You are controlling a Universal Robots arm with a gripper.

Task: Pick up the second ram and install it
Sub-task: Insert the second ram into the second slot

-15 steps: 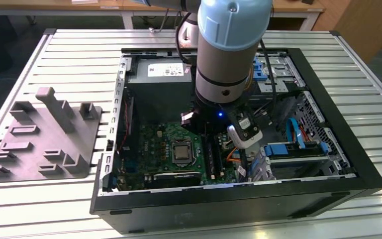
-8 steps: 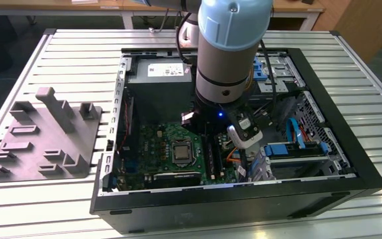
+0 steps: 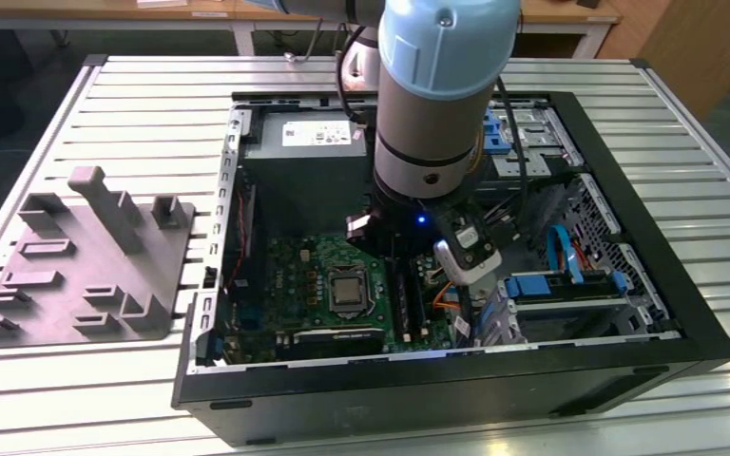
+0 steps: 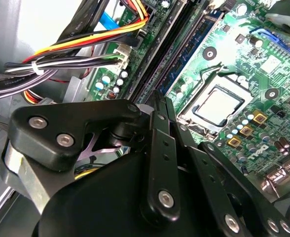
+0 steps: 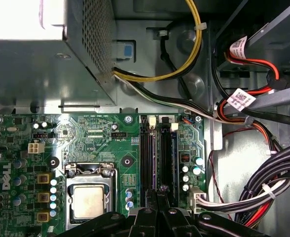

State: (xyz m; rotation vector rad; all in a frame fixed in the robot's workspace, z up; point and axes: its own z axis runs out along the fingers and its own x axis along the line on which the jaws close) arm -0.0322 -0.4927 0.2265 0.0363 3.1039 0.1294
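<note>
Down inside the open black steel computer case [image 3: 403, 399], the black gripper [image 4: 157, 98] hangs over the long black plastic memory slots [image 5: 150, 153] of the glossy green motherboard [image 5: 86, 131]. Its fingers are pressed tip to tip, and whether anything thin is pinched between them I cannot tell. A flat blue-green memory stick [image 4: 197, 44] stands on edge just beside the fingertips, its long axis along the slots. Whether it is the second one I cannot say.

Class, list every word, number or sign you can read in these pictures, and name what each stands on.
White label on the grey power-supply box, exterior view: too small to read.
White tag and second white tag among the cables, first wrist view: print too blurred to read.
White lettering on the green motherboard, first wrist view: "DELL"; the fine print is too small to read.
Nothing else can be quoted.
</note>
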